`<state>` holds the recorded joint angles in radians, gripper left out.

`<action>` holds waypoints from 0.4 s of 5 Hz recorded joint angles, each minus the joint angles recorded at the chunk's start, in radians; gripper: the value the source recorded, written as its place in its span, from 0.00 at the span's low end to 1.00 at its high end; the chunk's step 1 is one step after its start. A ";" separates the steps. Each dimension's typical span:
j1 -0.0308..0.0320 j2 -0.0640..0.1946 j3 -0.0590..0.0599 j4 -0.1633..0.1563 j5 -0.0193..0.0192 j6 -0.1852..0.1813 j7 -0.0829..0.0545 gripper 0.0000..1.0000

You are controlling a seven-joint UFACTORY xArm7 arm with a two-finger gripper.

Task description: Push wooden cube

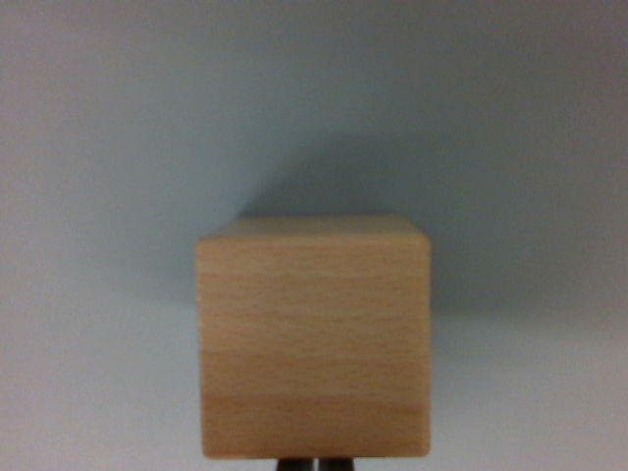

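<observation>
The wooden cube (pixel 314 339) fills the lower centre of the frame on the pale tabletop (pixel 98 392). The end effector (pixel 314 464) barely shows at the bottom edge, just below it; whether it is open or closed cannot be told.

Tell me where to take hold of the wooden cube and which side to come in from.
Probably grip the wooden cube across its two vertical side faces, at the wrist view's left and right, coming in from the near side where the gripper already sits. Those faces look flat and parallel, the cube sits square to the camera, and the pale surface beside both is bare. The gripper barely shows, so its opening cannot be told.
</observation>
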<state>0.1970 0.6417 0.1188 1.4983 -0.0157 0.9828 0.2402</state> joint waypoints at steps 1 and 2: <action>0.0000 0.000 0.000 0.000 0.0000 0.000 0.000 1.00; -0.0005 0.010 -0.001 0.017 -0.0012 0.007 -0.001 1.00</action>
<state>0.1965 0.6522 0.1174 1.5153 -0.0169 0.9895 0.2388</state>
